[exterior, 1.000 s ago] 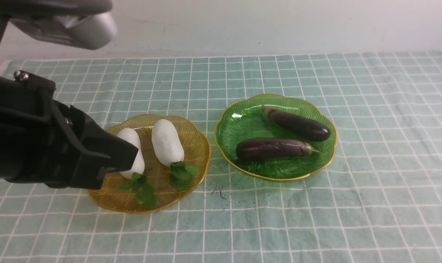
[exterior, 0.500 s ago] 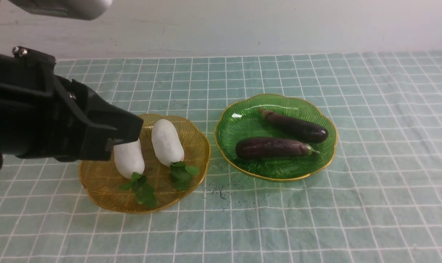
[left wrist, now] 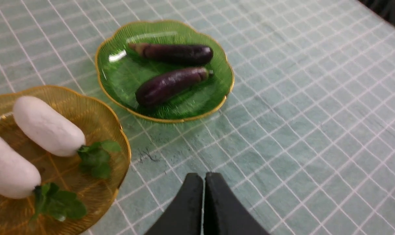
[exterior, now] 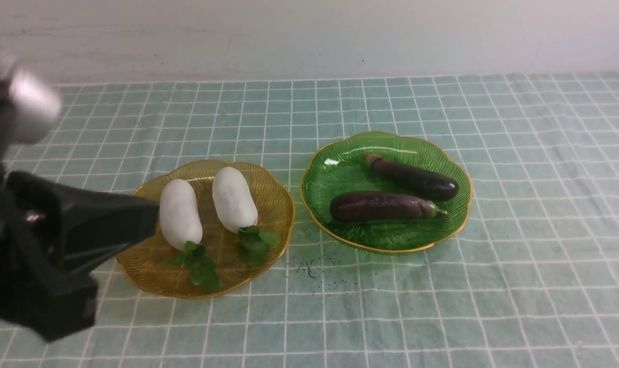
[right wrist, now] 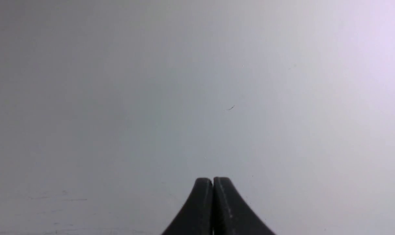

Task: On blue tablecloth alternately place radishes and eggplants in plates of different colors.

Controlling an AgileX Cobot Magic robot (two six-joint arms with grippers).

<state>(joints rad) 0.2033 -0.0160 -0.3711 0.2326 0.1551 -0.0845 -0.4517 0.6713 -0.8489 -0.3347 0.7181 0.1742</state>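
Bright, even light — left arm (exterior: 43,245) blurred (motion)

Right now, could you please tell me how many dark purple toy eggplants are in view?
2. Both lie in the translucent green gold-rimmed plastic plate: the brown-capped eggplant at its far side, the green-capped eggplant at its near side. None seems hidden.

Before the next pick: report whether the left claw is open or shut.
Shut. In the left wrist view the left claw has its tips pressed together, nothing between them.

R tool (right wrist: 213,182) | tips pressed together | facing plain grey surface (right wrist: 151,81)
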